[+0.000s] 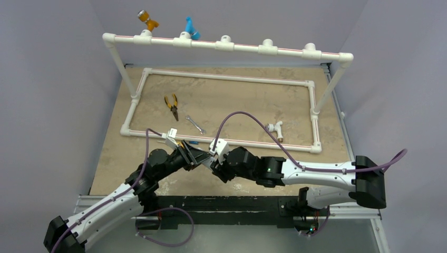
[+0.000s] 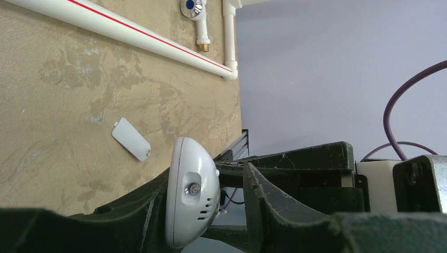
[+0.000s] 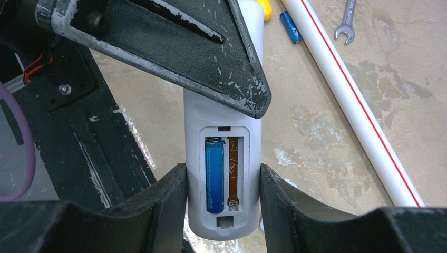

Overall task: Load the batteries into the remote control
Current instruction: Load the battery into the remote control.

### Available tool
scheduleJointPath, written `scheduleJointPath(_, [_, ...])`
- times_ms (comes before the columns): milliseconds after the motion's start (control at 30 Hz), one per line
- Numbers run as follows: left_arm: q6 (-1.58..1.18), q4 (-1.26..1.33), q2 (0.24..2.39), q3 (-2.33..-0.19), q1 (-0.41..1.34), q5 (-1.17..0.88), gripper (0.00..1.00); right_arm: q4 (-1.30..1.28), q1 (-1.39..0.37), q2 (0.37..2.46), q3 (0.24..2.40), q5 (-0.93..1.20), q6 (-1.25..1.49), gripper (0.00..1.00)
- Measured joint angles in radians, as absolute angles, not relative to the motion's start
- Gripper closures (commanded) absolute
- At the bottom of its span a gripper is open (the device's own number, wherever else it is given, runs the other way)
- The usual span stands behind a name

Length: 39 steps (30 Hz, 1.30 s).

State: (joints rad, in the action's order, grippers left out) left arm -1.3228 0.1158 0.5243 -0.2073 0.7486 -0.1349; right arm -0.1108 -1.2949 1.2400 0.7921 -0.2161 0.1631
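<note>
Slim white plastic remote control (image 3: 221, 113) clamped betw right gripper (image 3: 223, 174) fingers, back open, one blue cylindrical battery (image 3: 214, 176) seated. Left gripper (image 2: 205, 190) finger overlaps its far end, grip unclear. 2nd blue battery (image 3: 290, 26) lies on tabletop (image 3: 327, 137) beside white red-striped pipe (image 3: 351, 100)

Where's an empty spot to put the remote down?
Inside the frame, between wrench and fitting, is bare. So is the table left of the left arm. It's crowded where the left tool and right tool meet at the remote, beside the loose battery.
</note>
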Motion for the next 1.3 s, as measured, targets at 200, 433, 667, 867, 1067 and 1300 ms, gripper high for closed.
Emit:
scheduleJointPath(200, [-1.322,0.120,0.537,-0.207,0.749,-0.152,0.62,-0.113,-1.295,1.240,0.792,-0.217,0.162,1.00])
scheduleJointPath(433, [-1.319,0.131,0.542,-0.208,0.749,-0.167,0.68,-0.113,-1.295,1.225,0.793,-0.217,0.157,1.00])
scheduleJointPath(667, [-1.315,0.134,0.539,-0.207,0.749,-0.163,0.81,-0.120,-1.295,1.222,0.800,-0.216,0.149,1.00])
scheduleJointPath(867, [-1.316,0.134,0.536,-0.207,0.749,-0.162,0.95,-0.121,-1.295,1.214,0.801,-0.214,0.146,0.80])
scheduleJointPath(1067, [-1.316,0.141,0.508,-0.207,0.749,-0.160,1.00,-0.122,-1.295,1.181,0.799,-0.211,0.144,0.48])
scheduleJointPath(1300, [-1.252,-0.019,0.364,-0.218,0.735,-0.117,1.00,-0.050,-1.291,1.037,0.779,-0.253,0.154,0.33])
